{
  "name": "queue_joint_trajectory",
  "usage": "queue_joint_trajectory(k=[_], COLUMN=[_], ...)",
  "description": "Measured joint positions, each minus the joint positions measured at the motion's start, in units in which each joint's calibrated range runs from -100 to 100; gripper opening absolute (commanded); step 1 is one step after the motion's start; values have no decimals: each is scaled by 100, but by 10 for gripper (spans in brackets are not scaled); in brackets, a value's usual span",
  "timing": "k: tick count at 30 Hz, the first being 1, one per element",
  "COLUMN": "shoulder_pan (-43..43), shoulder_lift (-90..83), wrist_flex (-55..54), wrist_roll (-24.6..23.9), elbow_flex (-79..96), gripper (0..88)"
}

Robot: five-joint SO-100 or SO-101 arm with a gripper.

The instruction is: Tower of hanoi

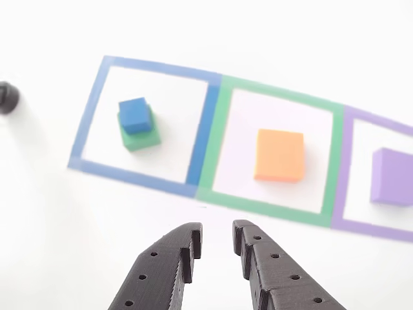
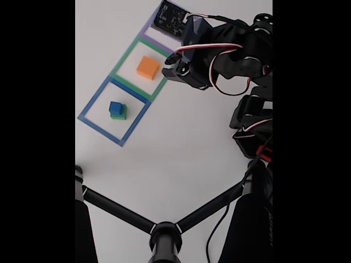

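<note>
In the other view, the gripper [image 1: 217,237] enters from the bottom centre, its two black fingers slightly spread and holding nothing. Above it, across the middle of the frame, lie three taped squares. The blue square [image 1: 90,132] at upper left holds a small blue cube [image 1: 134,114] stacked on a green cube [image 1: 143,136]. The orange cube [image 1: 279,155] sits in the green square [image 1: 218,129], just above and right of the fingertips. The purple cube [image 1: 393,176] lies at the right edge in the purple square [image 1: 342,168].

In the fixed view, the arm [image 2: 230,55] fills the upper right, its gripper end beside the green square's right edge; the finger gap cannot be made out here. The orange cube [image 2: 148,67] lies just left of it, the blue-on-green stack [image 2: 117,110] lower left.
</note>
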Motion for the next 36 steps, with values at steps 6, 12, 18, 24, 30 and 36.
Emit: queue_joint_trajectory(k=[6,12,18,24,30,36], shoulder_pan=[-475,-761,-810,-475,-311,-287], shoulder_lift=[8,110,152,160,169,540], wrist_flex=[706,714,-185,-1814,-3965,-5971], wrist_roll=[0,0,0,0,0,0], elbow_flex=[-722,-740,122,1575,3386,4630], gripper=[10,41,174,274,311,323])
